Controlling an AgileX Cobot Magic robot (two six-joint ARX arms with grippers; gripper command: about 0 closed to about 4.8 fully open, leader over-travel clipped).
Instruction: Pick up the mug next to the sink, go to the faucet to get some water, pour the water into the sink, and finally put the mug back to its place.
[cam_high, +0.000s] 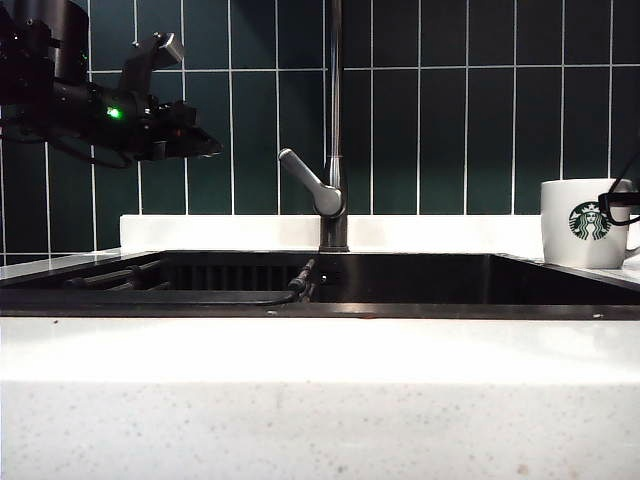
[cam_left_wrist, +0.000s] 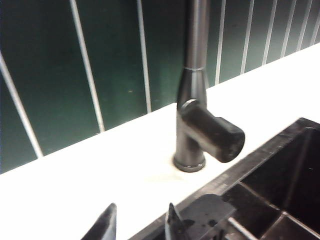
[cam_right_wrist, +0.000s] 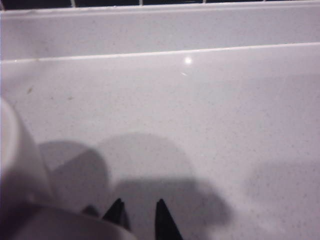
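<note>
The white mug (cam_high: 585, 225) with its green logo stands upright on the counter to the right of the black sink (cam_high: 320, 310). My right gripper (cam_high: 622, 206) is at the mug's right side, partly cut off by the picture edge. In the right wrist view the mug (cam_right_wrist: 20, 160) fills one side, and a white part of it reaches between the narrowed fingers of the right gripper (cam_right_wrist: 140, 217). The dark faucet (cam_high: 335, 120) rises behind the sink. My left gripper (cam_high: 200, 145) hangs open and empty in the air, left of the faucet (cam_left_wrist: 192, 100).
The faucet's lever (cam_high: 310, 180) angles up to the left, toward my left gripper (cam_left_wrist: 140, 222). A dark hose and bars (cam_high: 300, 280) lie inside the sink (cam_left_wrist: 280, 200). White speckled counter (cam_high: 300, 400) runs along the front; dark green tiles (cam_high: 470, 120) form the back wall.
</note>
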